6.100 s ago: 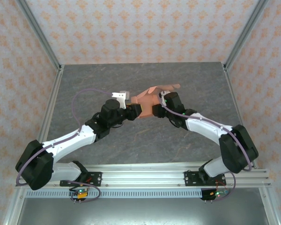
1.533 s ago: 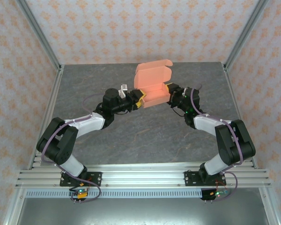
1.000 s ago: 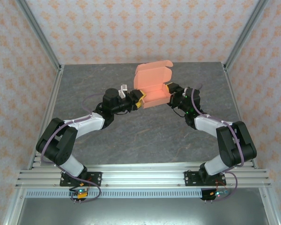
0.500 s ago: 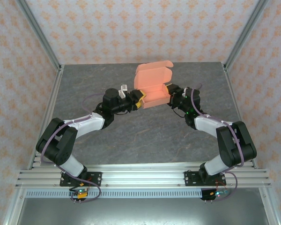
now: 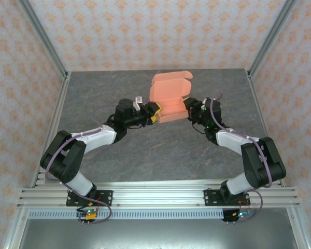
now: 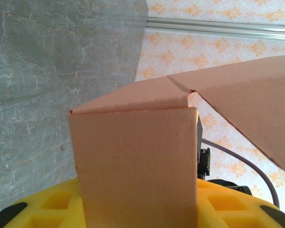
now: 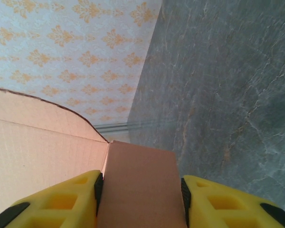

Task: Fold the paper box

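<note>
Standing upper middle in the top view, the paper box (image 5: pixel 168 93) is salmon-orange card, half formed, with its lid upright. The wrist views show plain end flaps between yellow fingers (image 7: pixel 66 199). The left claw (image 5: pixel 155 112) and right claw (image 5: pixel 187 107) each pinch one end, over the grey table (image 5: pixel 145 155).

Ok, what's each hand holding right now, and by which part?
Both hold the paper box. The left hand clamps the side flap at its left end, and the right hand clamps the flap at its right end.
</note>
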{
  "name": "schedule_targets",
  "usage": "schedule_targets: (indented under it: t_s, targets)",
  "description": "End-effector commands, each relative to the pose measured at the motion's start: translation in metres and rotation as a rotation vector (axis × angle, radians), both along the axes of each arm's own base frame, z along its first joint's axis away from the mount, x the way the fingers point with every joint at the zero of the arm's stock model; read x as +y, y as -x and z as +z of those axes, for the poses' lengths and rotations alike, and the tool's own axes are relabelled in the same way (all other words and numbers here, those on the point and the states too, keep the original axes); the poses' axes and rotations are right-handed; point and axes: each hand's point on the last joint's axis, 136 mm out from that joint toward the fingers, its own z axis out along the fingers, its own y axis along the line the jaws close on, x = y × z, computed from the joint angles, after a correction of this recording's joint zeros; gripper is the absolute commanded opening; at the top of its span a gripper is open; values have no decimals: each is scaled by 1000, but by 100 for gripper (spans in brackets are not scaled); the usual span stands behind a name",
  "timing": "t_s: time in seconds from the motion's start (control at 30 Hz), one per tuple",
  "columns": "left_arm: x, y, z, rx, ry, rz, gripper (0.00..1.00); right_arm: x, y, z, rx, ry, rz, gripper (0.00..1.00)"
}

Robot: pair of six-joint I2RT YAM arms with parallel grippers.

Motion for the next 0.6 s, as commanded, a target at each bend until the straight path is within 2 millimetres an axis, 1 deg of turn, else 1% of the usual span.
schedule_targets:
  t_s: [0.0,0.1,0.23,0.3,0.37,0.43,0.57]
  targets:
    - [-1,-2,25,-107,15,-13,34,-15,12,-28,31,180,-8,40]
    - [-1,-3,22,-106,-1,-14,34,-20,13,-30,34,221,-21,39]
    - [-1,-3,20,-107,-15,-16,34,-20,12,-29,29,221,-26,36]
    - [0,-3,19,-106,-20,-15,34,-21,11,-27,29,213,-32,35]
    - [1,-4,16,-107,-30,-12,34,-20,9,-22,22,199,-36,41]
    - [2,-4,11,-105,-45,-9,34,-19,9,-16,9,184,-34,49]
    - [2,-6,-2,-95,-73,-16,34,-16,9,5,-32,140,-7,64]
